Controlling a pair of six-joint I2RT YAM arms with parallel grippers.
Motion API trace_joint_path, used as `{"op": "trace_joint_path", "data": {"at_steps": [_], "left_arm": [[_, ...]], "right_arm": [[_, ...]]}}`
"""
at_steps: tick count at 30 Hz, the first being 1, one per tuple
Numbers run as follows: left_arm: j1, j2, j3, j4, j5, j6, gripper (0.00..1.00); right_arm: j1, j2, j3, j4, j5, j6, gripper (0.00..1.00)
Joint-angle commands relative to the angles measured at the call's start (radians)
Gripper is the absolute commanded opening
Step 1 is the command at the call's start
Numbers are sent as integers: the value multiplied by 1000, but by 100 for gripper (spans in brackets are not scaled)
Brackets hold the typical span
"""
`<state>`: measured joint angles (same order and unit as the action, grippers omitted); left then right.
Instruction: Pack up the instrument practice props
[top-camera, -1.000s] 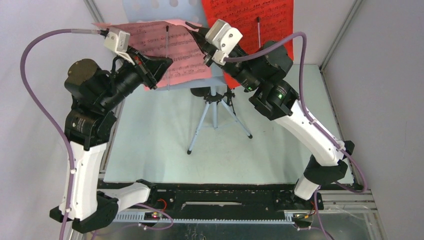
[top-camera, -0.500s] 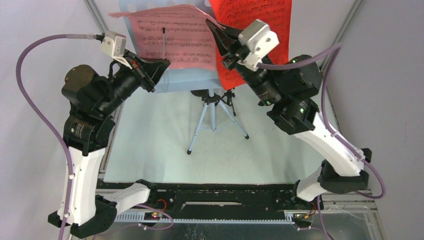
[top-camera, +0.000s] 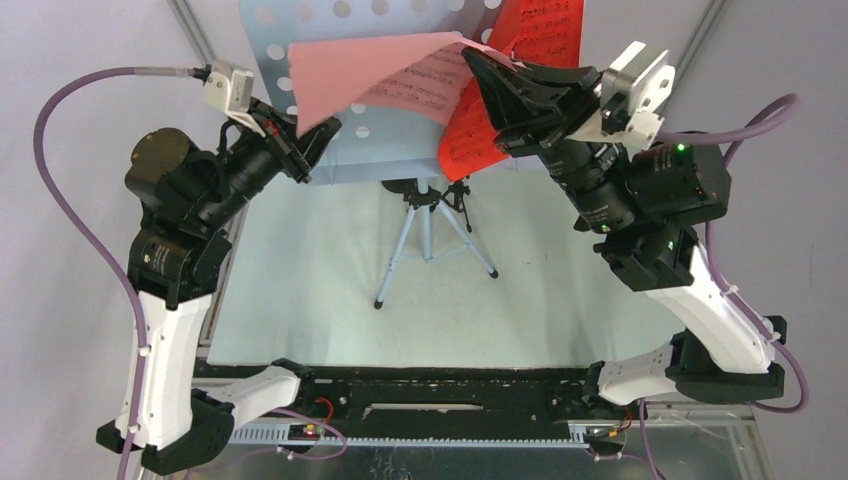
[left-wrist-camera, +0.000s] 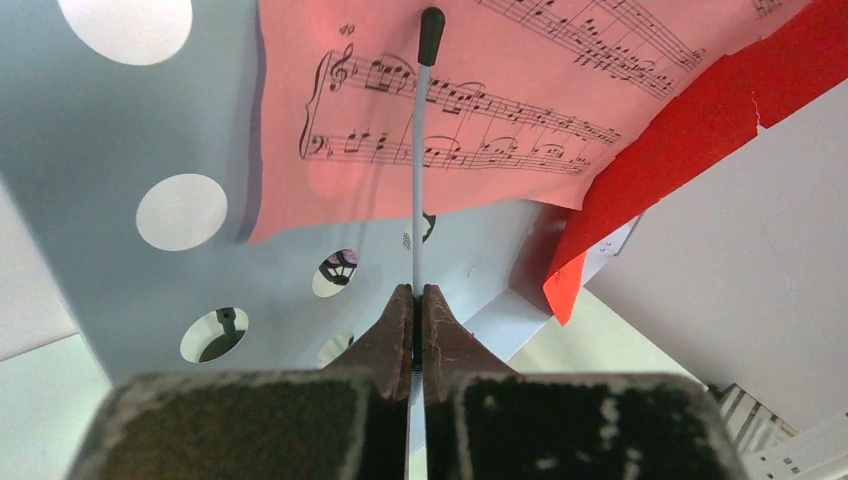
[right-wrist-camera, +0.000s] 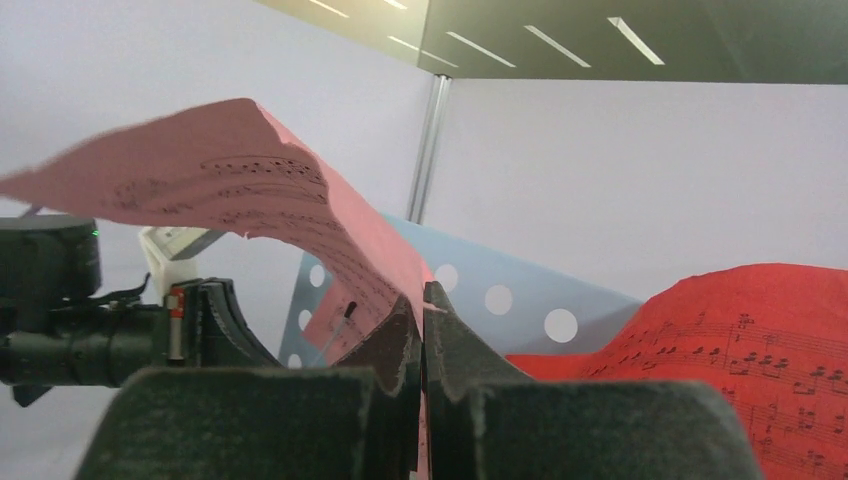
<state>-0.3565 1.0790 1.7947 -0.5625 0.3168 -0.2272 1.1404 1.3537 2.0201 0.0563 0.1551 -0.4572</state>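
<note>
A pale blue perforated music desk (top-camera: 268, 60) stands on a blue-grey tripod (top-camera: 425, 235) at the back. My left gripper (top-camera: 325, 128) is shut on the desk's thin white page-holder wire (left-wrist-camera: 417, 180), which has a black tip. The right gripper (top-camera: 470, 58) is shut on the right edge of the pink score sheet (top-camera: 390, 75), which arches up off the desk. In the right wrist view the pink score sheet (right-wrist-camera: 250, 170) runs down between the shut fingers. The red score sheet (top-camera: 470, 140) hangs curled on the desk's right side, behind my right gripper.
Grey booth walls with metal corner posts (top-camera: 190, 30) close in at the back and both sides. The pale mat (top-camera: 320, 280) lies under the tripod's spread legs. Purple cables (top-camera: 70, 170) loop beside both arms. A black rail (top-camera: 440, 390) runs between the arm bases.
My right gripper has swung right and up with the pink sheet's edge, peeling the sheet off the desk into an arch. The left gripper has kept its hold on the wire.
</note>
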Motion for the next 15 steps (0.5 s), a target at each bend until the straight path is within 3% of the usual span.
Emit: {"op": "trace_joint_path", "data": {"at_steps": [1, 15], "left_arm": [[8, -3, -11, 26, -16, 21, 0], [8, 7, -24, 32, -33, 25, 0]], "right_arm": [[28, -37, -18, 24, 9, 55, 0], [65, -185, -123, 27, 49, 69, 0]]}}
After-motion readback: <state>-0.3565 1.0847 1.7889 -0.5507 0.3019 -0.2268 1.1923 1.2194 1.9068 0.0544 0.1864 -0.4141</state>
